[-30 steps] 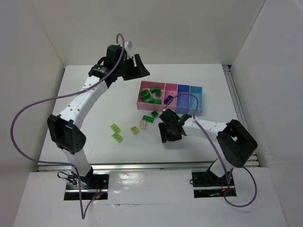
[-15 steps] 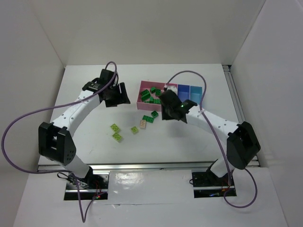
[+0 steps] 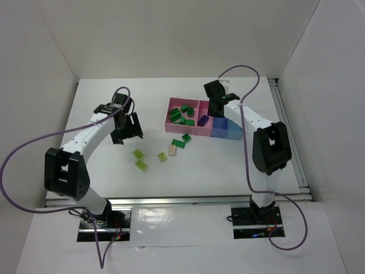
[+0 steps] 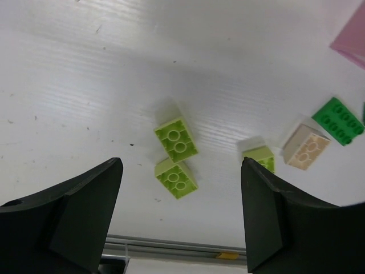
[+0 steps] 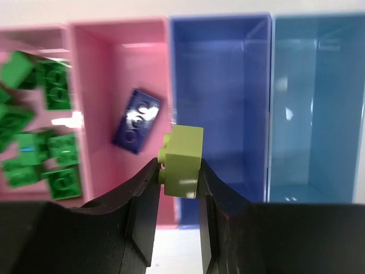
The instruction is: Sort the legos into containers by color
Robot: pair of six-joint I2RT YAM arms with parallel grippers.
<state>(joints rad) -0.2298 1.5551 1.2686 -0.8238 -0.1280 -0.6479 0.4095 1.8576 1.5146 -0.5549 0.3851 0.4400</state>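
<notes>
Your right gripper (image 5: 177, 171) is clamped tight on a yellow-green lego (image 5: 182, 161), held above the containers. From the wrist camera it sits in line with the wall between the narrower pink bin (image 5: 114, 68) and the blue bin (image 5: 219, 85). The purple lego (image 5: 137, 121) lies in that narrower pink bin, and dark green legos (image 5: 54, 85) are piled in the large pink bin (image 5: 34, 34) (the light blue bin (image 5: 316, 85) ends the row).

Your left gripper (image 4: 181, 165) hangs over the table (image 4: 85, 74) with its jaws spread wide and nothing between them. Below it are two touching yellow-green legos (image 4: 176, 138) — another yellow-green one (image 4: 259, 157), a beige lego (image 4: 306, 147) and a dark green one (image 4: 337, 119) lie off to the side.
</notes>
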